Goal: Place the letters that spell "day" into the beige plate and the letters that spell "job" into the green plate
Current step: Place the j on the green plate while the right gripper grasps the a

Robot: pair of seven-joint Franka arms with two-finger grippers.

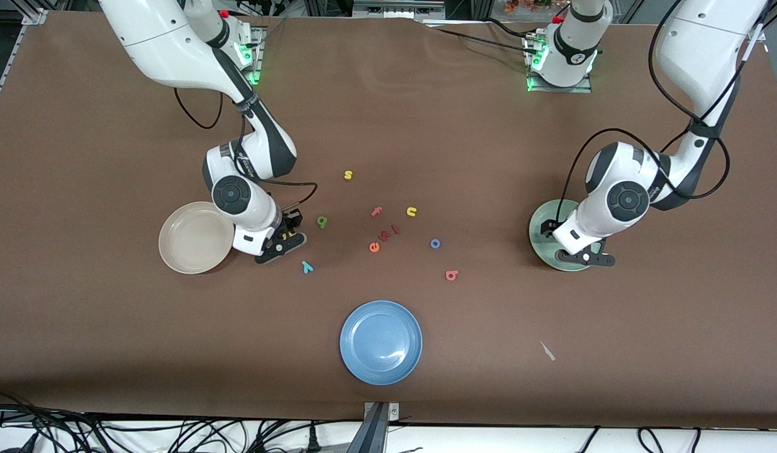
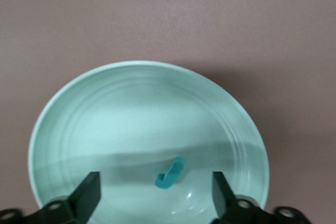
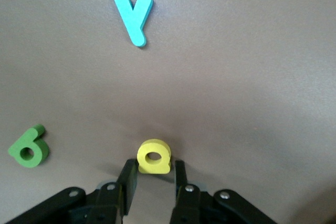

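Now your left claw (image 2: 156, 195) hangs wide open over the green plate (image 2: 105, 108), the teal j (image 2: 169, 173) lying in it. Your right claw (image 3: 153, 179) sits low on the worktop (image 1: 111, 327) beside the beige plate (image 1: 193, 242), fingers half-closed around the yellow a (image 3: 154, 156); whether they touch it, you can't tell.

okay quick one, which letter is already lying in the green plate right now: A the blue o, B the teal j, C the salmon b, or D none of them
B: the left wrist view shows the teal j lying in the green plate under the open left gripper, while the blue o and salmon b lie on the table.
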